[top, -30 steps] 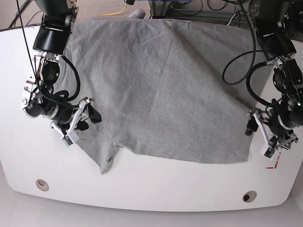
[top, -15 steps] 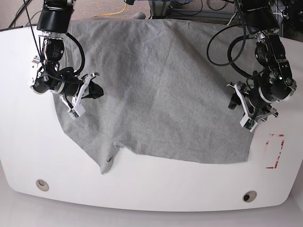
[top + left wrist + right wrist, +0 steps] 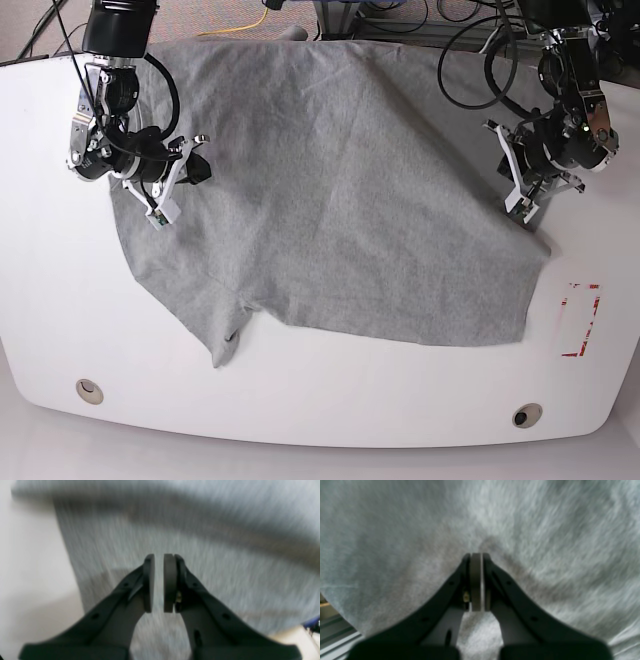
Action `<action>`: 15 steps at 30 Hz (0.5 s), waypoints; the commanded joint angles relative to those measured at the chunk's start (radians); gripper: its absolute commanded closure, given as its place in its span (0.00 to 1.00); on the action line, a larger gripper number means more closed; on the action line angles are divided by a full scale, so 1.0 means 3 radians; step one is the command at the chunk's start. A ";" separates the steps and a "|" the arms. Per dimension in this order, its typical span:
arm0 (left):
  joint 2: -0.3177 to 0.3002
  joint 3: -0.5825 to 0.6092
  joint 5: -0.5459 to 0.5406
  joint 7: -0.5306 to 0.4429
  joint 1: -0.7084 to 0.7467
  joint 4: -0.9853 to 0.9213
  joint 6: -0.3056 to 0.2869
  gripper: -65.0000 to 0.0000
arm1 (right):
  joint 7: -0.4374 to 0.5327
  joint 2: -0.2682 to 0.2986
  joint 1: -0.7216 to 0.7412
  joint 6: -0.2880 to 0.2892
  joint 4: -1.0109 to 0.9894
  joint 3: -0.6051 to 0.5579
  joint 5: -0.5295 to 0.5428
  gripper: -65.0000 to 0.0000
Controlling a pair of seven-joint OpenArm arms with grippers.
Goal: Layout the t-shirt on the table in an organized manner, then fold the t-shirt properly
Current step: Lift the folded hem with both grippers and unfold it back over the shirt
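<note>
The heather-grey t-shirt (image 3: 340, 190) lies spread across the white table (image 3: 60, 320), plain side up, with one sleeve pointing at the near edge. My right gripper (image 3: 160, 212) sits over the shirt's left border. In the right wrist view its pads (image 3: 476, 557) are pressed together above blurred fabric (image 3: 395, 530), with a small crease at the tips. My left gripper (image 3: 518, 208) is over the shirt's right border. In the left wrist view its pads (image 3: 159, 560) stand almost together with a thin gap, and nothing shows between them above the shirt (image 3: 200, 530).
A red tape rectangle (image 3: 582, 320) marks the table at the right, beside the shirt's edge. Two round grommets (image 3: 88, 390) (image 3: 526, 414) sit near the front edge. Black cables hang from both arms, and more cables and floor lie behind the table.
Both arms have moved from the shirt's near sides toward the far side. Both grippers have closed from wide open. The red tape rectangle has come into view.
</note>
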 commanded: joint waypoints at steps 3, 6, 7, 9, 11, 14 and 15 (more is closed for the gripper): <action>-0.0101 -0.0022 -0.0019 -0.0034 0.0151 0.0045 -0.0003 0.93 | 0.0279 0.0034 0.0136 0.0002 -0.0148 0.0004 -0.0212 0.98; -0.0142 -0.0022 -0.0019 -0.0034 0.0273 0.0045 -0.0003 0.93 | 0.0346 0.0034 0.0284 0.0002 -0.0403 0.0004 -0.0345 0.98; -0.0147 -0.0022 -0.0019 -0.0034 0.0304 0.0045 -0.0003 0.93 | 0.0356 0.0034 0.0335 0.0002 -0.0480 0.0004 -0.0391 0.98; -0.0147 -0.0022 -0.0019 -0.0034 0.0391 0.0045 -0.0003 0.93 | 0.0412 0.0034 0.0443 0.0002 -0.0659 0.0004 -0.0519 0.98; -0.0147 -0.0027 -0.0024 -0.0034 0.0488 0.0045 -0.0003 0.93 | 0.0504 0.0034 0.0565 0.0002 -0.0864 0.0004 -0.0673 0.98; -0.0157 -0.0027 -0.0024 -0.0034 0.0601 0.0045 -0.0003 0.93 | 0.0632 0.0034 0.0734 0.0002 -0.1109 0.0004 -0.0882 0.98; -0.0178 -0.0027 -0.0024 -0.0039 0.0642 0.0045 -0.0003 0.93 | 0.0693 0.0034 0.0801 0.0002 -0.1227 0.0004 -0.0980 0.98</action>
